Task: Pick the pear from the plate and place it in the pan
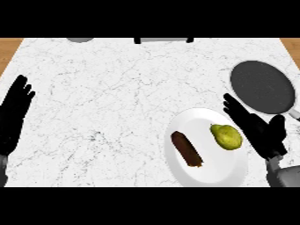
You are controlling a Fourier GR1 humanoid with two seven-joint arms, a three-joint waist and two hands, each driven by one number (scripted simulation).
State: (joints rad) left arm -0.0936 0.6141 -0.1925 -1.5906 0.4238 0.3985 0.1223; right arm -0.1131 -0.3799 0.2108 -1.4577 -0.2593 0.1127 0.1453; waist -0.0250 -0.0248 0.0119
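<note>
While the pear (226, 136) sits on the white plate (207, 176) beside a brown sausage (186, 149), the right hand (259, 129) waits open right next to it, holding nothing. It looks smooth and roly, so hold its fat middle. The pan (262, 87) is close by.

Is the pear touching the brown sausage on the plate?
Apart. The head view shows bare white plate between the pear and the sausage.
</note>
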